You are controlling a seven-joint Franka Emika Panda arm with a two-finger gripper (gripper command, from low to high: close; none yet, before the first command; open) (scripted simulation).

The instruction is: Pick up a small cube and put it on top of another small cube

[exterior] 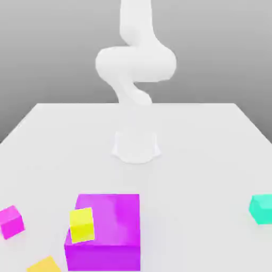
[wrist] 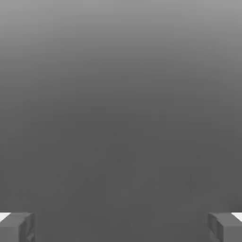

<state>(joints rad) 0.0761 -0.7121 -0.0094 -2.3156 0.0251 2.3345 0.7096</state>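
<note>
Gripper [wrist: 121, 227] wide open, empty | teal cube [exterior: 262, 209] plain, bright, flat-sided | clipped at exterior view's right edge

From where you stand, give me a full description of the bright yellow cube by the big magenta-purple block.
The bright yellow cube is small, plain and flat-coloured, with sharp edges, no markings and no visible damage. It sits slightly turned. In the exterior view it overlaps the left part of the big block; whether it rests on top of it or floats in front, I cannot tell. Its material is unclear.
</note>
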